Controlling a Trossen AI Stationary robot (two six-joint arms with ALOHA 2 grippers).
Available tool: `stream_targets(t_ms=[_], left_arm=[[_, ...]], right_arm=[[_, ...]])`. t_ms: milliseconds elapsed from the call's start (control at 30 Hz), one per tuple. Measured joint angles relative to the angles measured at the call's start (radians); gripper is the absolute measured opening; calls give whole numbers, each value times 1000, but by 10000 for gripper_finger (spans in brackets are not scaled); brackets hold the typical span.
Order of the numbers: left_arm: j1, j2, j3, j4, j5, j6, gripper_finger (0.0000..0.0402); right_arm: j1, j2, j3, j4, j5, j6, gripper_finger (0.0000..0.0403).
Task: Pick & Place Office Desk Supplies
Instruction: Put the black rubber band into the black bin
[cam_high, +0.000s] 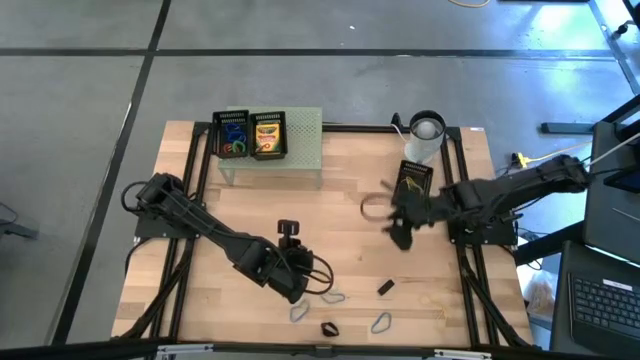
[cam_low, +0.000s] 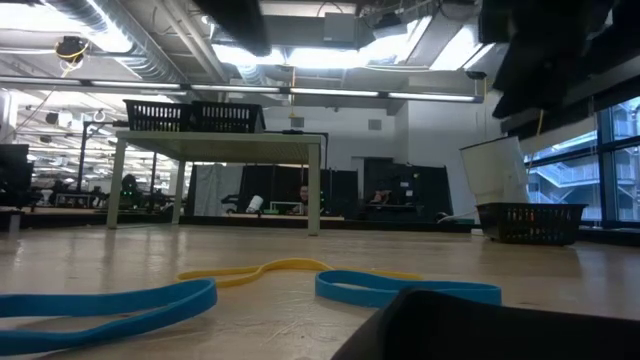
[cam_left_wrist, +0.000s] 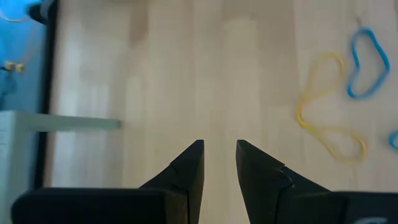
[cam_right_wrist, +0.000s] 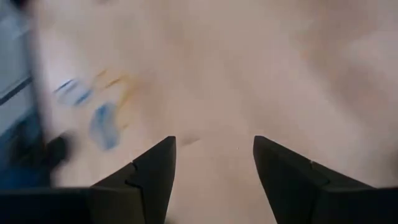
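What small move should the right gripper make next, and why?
Probably move toward the loose black clip nearer the table's front. The right gripper is open and holds nothing, hanging over bare wood beside the black basket.

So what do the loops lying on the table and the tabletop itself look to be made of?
The blue loop and the yellow loop look like rubber or soft elastic: thin flat bands lying limp in uneven curves, matte. The tabletop looks like pale wood, laid in lengthwise planks with visible grain and a dull sheen; it could be laminate.
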Motion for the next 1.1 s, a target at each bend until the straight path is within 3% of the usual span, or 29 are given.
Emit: stream_targets(t_ms=[200, 467, 800, 1100], left_arm=[[-11, 0, -50, 15, 75, 0, 86], [-24, 0, -87, 23, 47, -4, 86], [-22, 0, -89, 39, 24, -8, 86], [-22, 0, -89, 45, 13, -8, 86]], right_arm=[[197, 149, 0, 152, -101, -21, 217], [385, 367, 0, 369, -123, -145, 217], [443, 505, 0, 393, -40, -291, 217], [443, 564, 0, 348, -40, -390, 217]])
